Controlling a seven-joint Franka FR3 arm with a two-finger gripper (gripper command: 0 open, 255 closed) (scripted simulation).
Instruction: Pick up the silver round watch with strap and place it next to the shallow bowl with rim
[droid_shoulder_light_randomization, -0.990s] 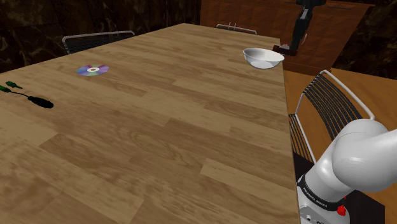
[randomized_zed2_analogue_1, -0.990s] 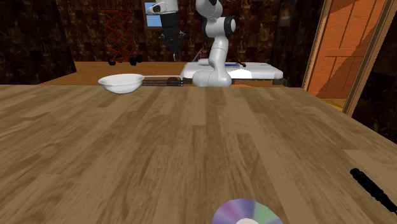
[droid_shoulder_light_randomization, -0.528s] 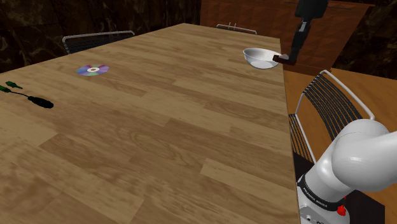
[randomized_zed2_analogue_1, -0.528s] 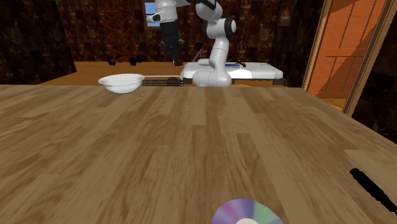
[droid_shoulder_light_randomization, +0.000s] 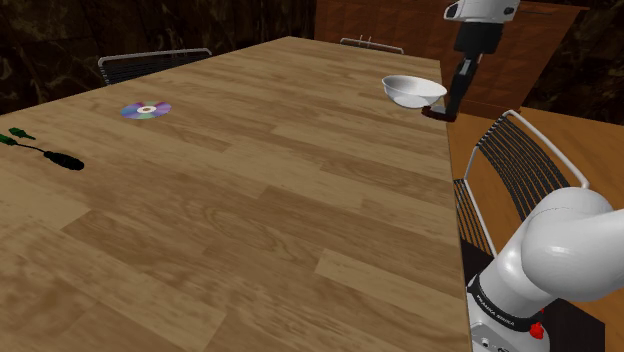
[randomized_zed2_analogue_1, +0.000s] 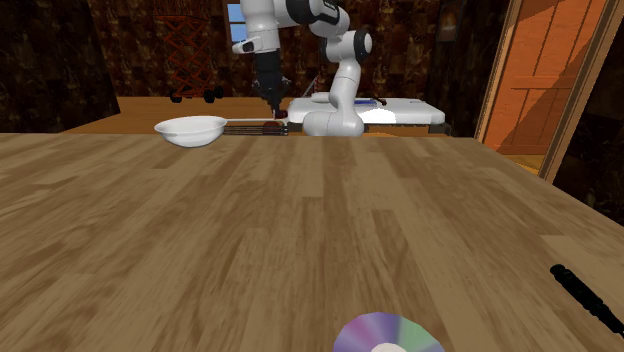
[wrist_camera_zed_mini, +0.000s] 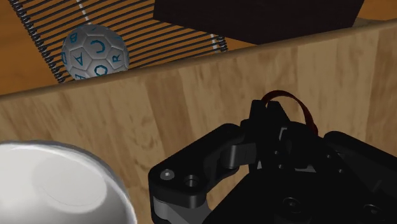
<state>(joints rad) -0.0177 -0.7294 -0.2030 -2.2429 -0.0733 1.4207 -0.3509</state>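
A white shallow bowl (droid_shoulder_light_randomization: 413, 90) (randomized_zed2_analogue_1: 190, 130) (wrist_camera_zed_mini: 54, 184) stands near the far corner of the wooden table (droid_shoulder_light_randomization: 250, 200). My black gripper (droid_shoulder_light_randomization: 451, 103) (randomized_zed2_analogue_1: 275, 112) (wrist_camera_zed_mini: 270, 121) hangs just over the table's edge beside the bowl, on the shoulder view's right of it. It is shut on the watch (droid_shoulder_light_randomization: 434, 112), a dark piece whose dark red strap (wrist_camera_zed_mini: 298, 105) loops out past the fingers in the wrist view. The watch face is hidden by the fingers. The watch is low, close to the tabletop.
A shiny disc (droid_shoulder_light_randomization: 146, 109) (randomized_zed2_analogue_1: 388, 338) and a black tool (droid_shoulder_light_randomization: 55, 157) (randomized_zed2_analogue_1: 590, 295) lie far from the bowl. Wire chairs (droid_shoulder_light_randomization: 520, 165) stand along the table's edge. On a wire seat beyond the edge rests a lettered grey ball (wrist_camera_zed_mini: 95, 51).
The gripper has come down with the watch, from above and behind the bowl to just over the table's edge beside it. The bowl has not moved.
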